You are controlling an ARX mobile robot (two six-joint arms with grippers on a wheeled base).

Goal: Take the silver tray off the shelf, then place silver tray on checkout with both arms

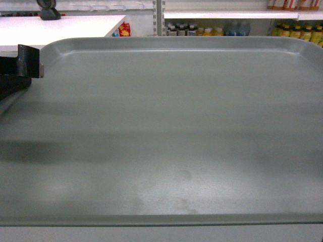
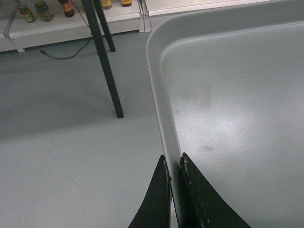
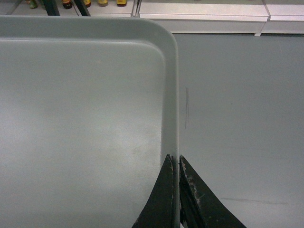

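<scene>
The silver tray (image 1: pixel 171 126) fills almost the whole head view, held level above the grey floor. My left gripper (image 2: pixel 174 164) is shut on the tray's left rim (image 2: pixel 159 95), one jaw outside and one inside. A black finger (image 1: pixel 29 61) of that gripper shows at the left rim in the head view. My right gripper (image 3: pixel 174 161) is shut on the tray's right rim (image 3: pixel 172 95); it is out of the head view. The checkout (image 1: pixel 60 25), a white flat top, lies at the back left beyond the tray. Its black slanted legs (image 2: pixel 105 66) stand left of the tray.
Store shelves with bottles (image 1: pixel 212 29) run along the back, and a black object (image 1: pixel 49 10) sits on the checkout's far end. Low shelf boards with jars (image 2: pixel 42 12) and a black cable (image 2: pixel 66 52) lie on the floor by the legs. Bare grey floor (image 3: pixel 237 118) spreads to the tray's right.
</scene>
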